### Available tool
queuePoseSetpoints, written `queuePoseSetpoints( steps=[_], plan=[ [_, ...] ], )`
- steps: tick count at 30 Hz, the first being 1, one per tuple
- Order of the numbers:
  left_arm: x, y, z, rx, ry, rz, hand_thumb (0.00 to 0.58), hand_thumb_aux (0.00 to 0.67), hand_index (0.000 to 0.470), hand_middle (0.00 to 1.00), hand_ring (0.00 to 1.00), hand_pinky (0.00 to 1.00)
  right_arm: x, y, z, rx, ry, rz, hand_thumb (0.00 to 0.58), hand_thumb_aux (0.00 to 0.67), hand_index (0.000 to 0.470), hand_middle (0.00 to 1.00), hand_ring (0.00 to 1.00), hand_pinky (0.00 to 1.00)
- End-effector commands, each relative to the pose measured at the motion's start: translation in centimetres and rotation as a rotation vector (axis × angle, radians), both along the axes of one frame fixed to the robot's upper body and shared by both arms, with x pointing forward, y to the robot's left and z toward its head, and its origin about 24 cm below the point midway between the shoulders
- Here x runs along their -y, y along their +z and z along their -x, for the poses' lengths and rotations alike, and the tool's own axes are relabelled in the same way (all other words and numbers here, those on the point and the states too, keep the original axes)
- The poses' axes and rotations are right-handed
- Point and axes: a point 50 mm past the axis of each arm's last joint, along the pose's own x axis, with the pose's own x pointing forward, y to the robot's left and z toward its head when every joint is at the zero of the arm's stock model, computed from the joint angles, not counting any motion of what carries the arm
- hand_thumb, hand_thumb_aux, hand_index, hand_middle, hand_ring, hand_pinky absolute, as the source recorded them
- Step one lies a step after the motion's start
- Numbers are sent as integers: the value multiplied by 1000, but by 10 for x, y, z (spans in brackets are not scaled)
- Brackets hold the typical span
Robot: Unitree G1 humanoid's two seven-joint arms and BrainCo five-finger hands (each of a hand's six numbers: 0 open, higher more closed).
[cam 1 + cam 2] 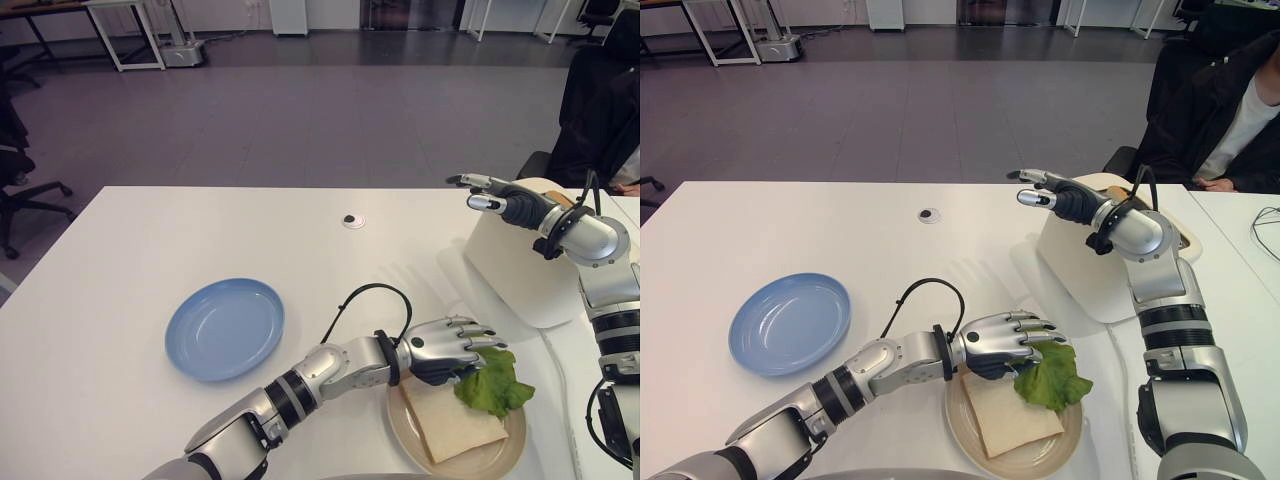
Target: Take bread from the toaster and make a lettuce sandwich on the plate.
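One bread slice (455,425) on the tan plate (508,452) at lower right, my left hand (445,347) above it, fingers spread over lettuce (497,385), my right hand (505,202) over the toaster (510,268), fingers apart, blue plate (225,328) left of centre

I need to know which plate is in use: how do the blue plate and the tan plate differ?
The blue plate is bare; the tan plate holds bread and lettuce. The blue plate lies farther left, the tan plate nearer the table's front edge. Both are round and lie flat on the table.
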Motion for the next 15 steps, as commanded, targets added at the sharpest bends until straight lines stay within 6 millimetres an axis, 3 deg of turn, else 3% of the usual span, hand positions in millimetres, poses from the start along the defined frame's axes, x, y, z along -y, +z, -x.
queuePoseSetpoints(
  steps=[1,2,3,4,6,8,13,15],
  plan=[
    [-2,4,0,-9,8,6,503,426,299,0,0,0,-3,-2,-1,-12,9,5,0,0,0,0,0,0],
    [-2,5,1,-7,6,7,392,289,203,0,0,0,-3,-2,-1,-13,9,6,0,0,0,0,0,0],
    [-1,5,2,-6,2,5,371,268,188,0,0,0,-3,-2,-1,-14,9,6,0,0,0,0,0,0],
    [-1,5,3,-6,-2,2,294,200,140,0,0,0,-3,-2,-1,-14,9,7,0,0,0,0,0,0],
    [-1,4,4,-6,-6,-5,241,158,111,0,0,0,-2,-3,-1,-16,8,7,0,0,0,0,0,0],
    [-1,3,5,-6,-8,-14,152,95,66,0,0,0,-2,-3,-1,-19,8,7,0,0,0,0,0,0],
    [0,-3,8,12,-27,-56,187,118,83,0,0,0,-2,-3,0,-19,8,5,0,0,0,0,0,0],
    [0,-5,8,28,-35,-73,168,105,74,0,0,0,-2,-3,0,-19,11,4,0,0,0,0,0,0]
  ],
)
